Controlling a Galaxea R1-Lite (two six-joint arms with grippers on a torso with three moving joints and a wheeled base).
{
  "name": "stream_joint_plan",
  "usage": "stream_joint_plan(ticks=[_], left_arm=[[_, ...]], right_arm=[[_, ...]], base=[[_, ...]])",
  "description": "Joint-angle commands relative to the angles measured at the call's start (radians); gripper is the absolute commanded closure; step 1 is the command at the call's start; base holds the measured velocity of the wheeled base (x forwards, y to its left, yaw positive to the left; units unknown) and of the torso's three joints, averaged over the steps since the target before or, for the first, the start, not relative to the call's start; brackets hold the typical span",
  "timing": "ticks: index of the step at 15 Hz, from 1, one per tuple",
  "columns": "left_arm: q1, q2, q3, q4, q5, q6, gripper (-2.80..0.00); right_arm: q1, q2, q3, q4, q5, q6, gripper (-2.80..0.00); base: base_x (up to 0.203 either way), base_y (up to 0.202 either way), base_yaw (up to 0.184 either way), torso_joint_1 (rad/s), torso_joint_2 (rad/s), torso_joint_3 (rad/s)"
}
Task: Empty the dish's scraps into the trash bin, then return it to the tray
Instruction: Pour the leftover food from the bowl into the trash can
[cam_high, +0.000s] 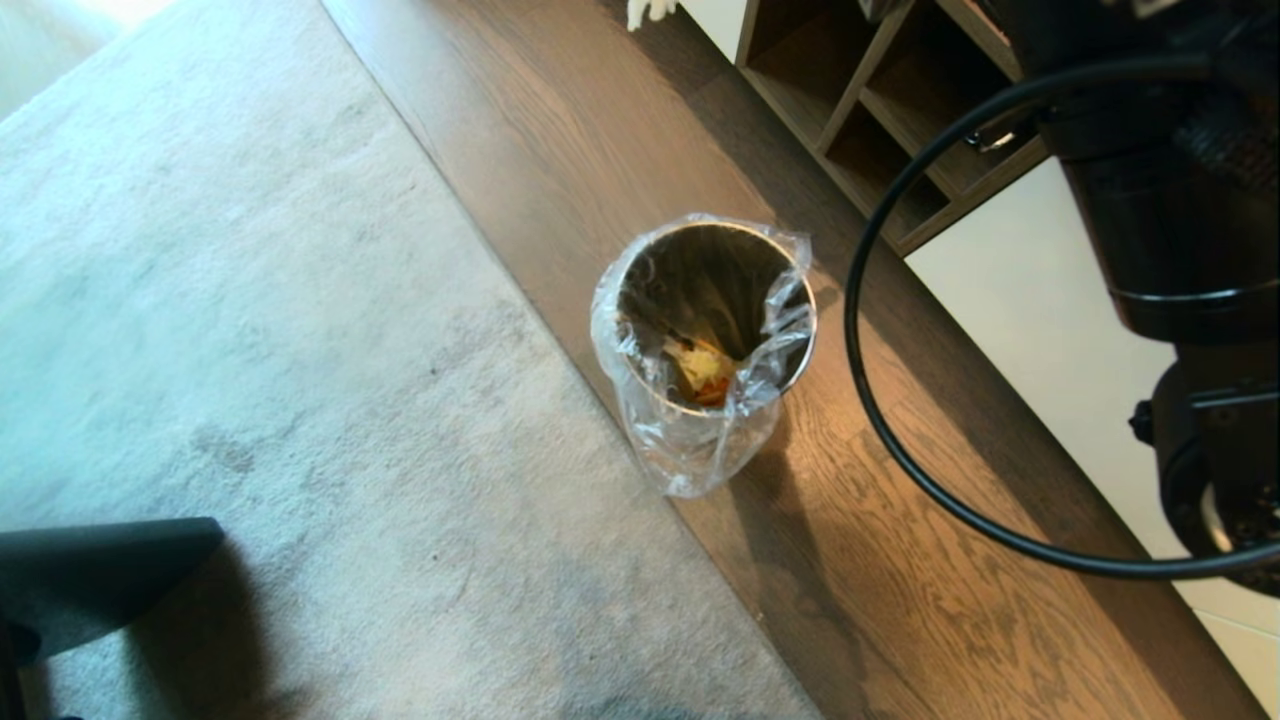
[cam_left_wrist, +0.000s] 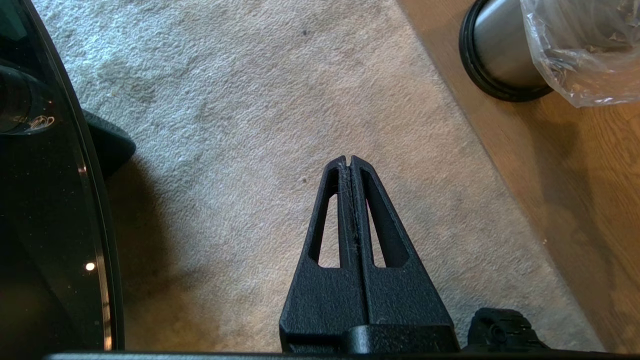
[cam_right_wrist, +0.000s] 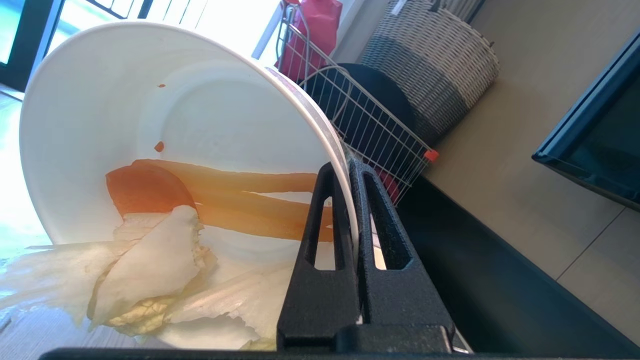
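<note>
Your right gripper (cam_right_wrist: 351, 167) is clenched on the rim of the round cream-white thin-walled bowl (cam_right_wrist: 100, 100), one finger inside the wall and one outside. The bowl is tipped well over on its side, its open mouth facing the wrist camera. Orange slices and pale yellow-white leafy scraps (cam_right_wrist: 165, 235) lie against the lowest part of the wall and spill over the lip.

Only the right wrist view shows that grip. In the head view you see just the dark bulk of the right arm (cam_high: 1180, 200) at the right edge with a black cable (cam_high: 870, 390) looping from it; the bowl is out of that view.

Your left gripper (cam_left_wrist: 351, 162) hangs parked over the grey carpet (cam_left_wrist: 250, 100), its jaws pressed together on nothing.

From the head you look straight down into the small cylindrical brushed-metal bin with the crinkled clear plastic liner (cam_high: 705, 330). It stands on the dark wood floor (cam_high: 850, 560) just beside the carpet's edge, and some yellow and orange pieces (cam_high: 703, 372) already lie at its bottom. The left wrist view shows the bin's dark base ring from the side.

Behind the bowl, the right wrist view shows a white wire rack (cam_right_wrist: 365, 125), a grey woven basket (cam_right_wrist: 430, 65) and something red (cam_right_wrist: 315, 35). A wooden shelf unit (cam_high: 880, 110) stands beyond the bin in the head view.
</note>
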Motion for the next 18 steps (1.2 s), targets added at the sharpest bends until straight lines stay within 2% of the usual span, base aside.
stream_joint_plan(ticks=[1,13,15,18], left_arm=[[0.000,0.000,0.000,-0.001,0.001,-0.001,0.00],[0.000,0.000,0.000,-0.001,0.001,-0.001,0.00],[0.000,0.000,0.000,-0.001,0.001,-0.001,0.00],[0.000,0.000,0.000,-0.001,0.001,-0.001,0.00]], right_arm=[[0.001,0.004,-0.011,-0.043,0.002,-0.005,0.00],[0.018,0.004,-0.056,-0.043,0.006,0.039,0.00],[0.018,0.006,-0.092,-0.043,0.058,0.041,0.00],[0.018,0.005,-0.098,-0.043,0.065,0.043,0.00]], base=[[0.000,0.000,0.000,0.000,0.00,0.000],[0.000,0.000,0.000,0.000,0.00,0.000],[0.000,0.000,0.000,0.000,0.00,0.000],[0.000,0.000,0.000,0.000,0.00,0.000]])
